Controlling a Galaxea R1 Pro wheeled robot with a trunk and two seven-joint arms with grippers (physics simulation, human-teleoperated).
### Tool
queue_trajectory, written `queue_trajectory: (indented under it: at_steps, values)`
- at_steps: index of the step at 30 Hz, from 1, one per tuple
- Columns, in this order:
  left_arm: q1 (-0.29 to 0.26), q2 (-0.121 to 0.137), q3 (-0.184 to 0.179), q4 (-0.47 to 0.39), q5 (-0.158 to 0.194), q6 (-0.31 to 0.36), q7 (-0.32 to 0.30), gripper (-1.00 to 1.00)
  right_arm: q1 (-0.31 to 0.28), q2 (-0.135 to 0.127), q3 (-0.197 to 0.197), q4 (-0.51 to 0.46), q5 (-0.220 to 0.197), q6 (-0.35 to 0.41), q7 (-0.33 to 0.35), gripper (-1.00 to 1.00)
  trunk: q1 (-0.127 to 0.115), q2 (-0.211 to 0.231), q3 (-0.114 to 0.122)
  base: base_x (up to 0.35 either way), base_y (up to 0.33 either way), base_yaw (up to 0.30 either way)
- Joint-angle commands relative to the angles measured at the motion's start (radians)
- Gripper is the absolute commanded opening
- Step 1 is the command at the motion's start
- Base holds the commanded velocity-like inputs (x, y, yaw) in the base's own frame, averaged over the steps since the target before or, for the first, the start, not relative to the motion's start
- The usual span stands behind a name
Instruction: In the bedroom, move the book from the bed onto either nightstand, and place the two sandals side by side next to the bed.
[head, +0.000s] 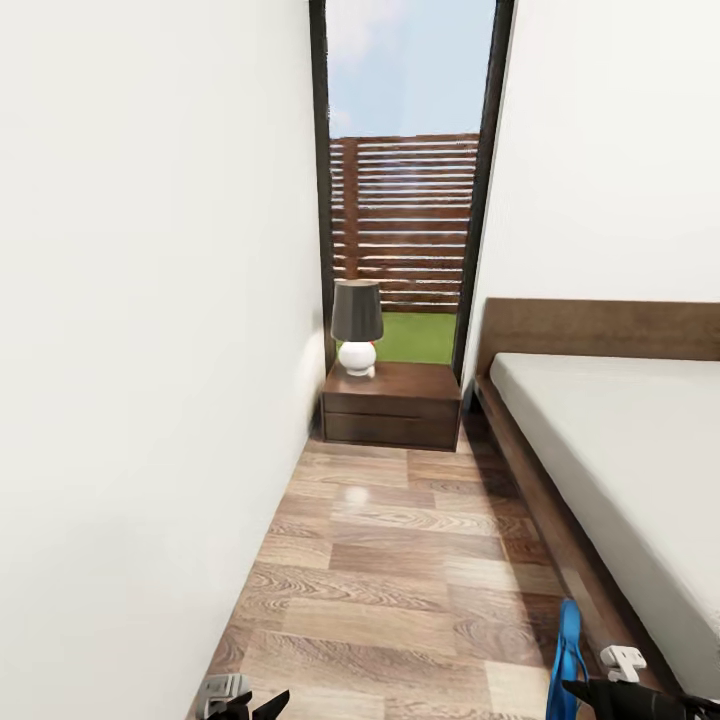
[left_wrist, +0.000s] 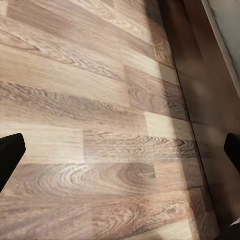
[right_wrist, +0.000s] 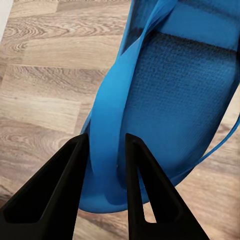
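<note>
Bedroom scene, robot standing in a narrow aisle betw. a white wall (head: 150, 350) on its left and the bed (head: 620, 450) on its right; wood-plank floor (head: 400, 560) is running ahead toward a tall dark-framed window (head: 410, 200) showing a slatted fence, grass and sky.

Step in hand, as I judge it: the sandal part of the task. One blue sandal (right_wrist: 175, 115) is being gripped by the right gripper (right_wrist: 106, 150), its two black fingers pinching the strap w/ the sole hanging beyond. In the head view that sandal (head: 568, 650) is showing near the lower right, upright on edge, just beside the bed frame.

Next move prob. calls for lowering it flat onto the floor beside the bed, sole down, leaving room for its mate alongside. The 2nd sandal and the book aren't appearing in these views, so both likely remain to be dealt with.

The left gripper (left_wrist: 120, 155) is hanging over bare floor near the bed frame, fingers spread wide, holding nothing.

At the aisle's far end, a nightstand (head: 392, 405) is sitting against the window, w/ a small lamp (head: 357, 335) (dark shade, white round base) taking the left part of its top; the right part looks free for the book.

Obstacles: tight aisle, bed frame edge close to the sandal.
</note>
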Motion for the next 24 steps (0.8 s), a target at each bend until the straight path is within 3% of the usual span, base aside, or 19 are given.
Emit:
queue_trajectory:
  at_steps: [1,13,17,24]
  values:
    - [0.000,0.001,-0.002,-0.001,0.011,0.009,0.000,1.00,-0.001,0.000,0.008,0.003,-0.010,-0.001,0.006,-1.00,0.000,0.000,-0.001,0.000,0.000,-0.056]
    - [0.000,0.001,-0.004,-0.002,0.011,0.009,-0.006,1.00,-0.001,0.000,0.008,0.003,-0.010,-0.002,0.006,-1.00,0.000,0.000,-0.001,0.000,0.000,-0.218]
    - [0.000,0.001,-0.004,-0.002,0.011,0.009,-0.008,1.00,-0.001,0.000,0.008,0.003,-0.010,-0.001,0.006,-1.00,0.000,0.000,-0.001,0.000,0.000,-0.037]
    - [0.000,0.001,-0.004,-0.002,0.011,0.010,-0.005,1.00,-0.001,0.000,0.008,0.003,-0.010,-0.001,0.005,-1.00,-0.023,0.042,0.018,0.000,0.000,-0.003]
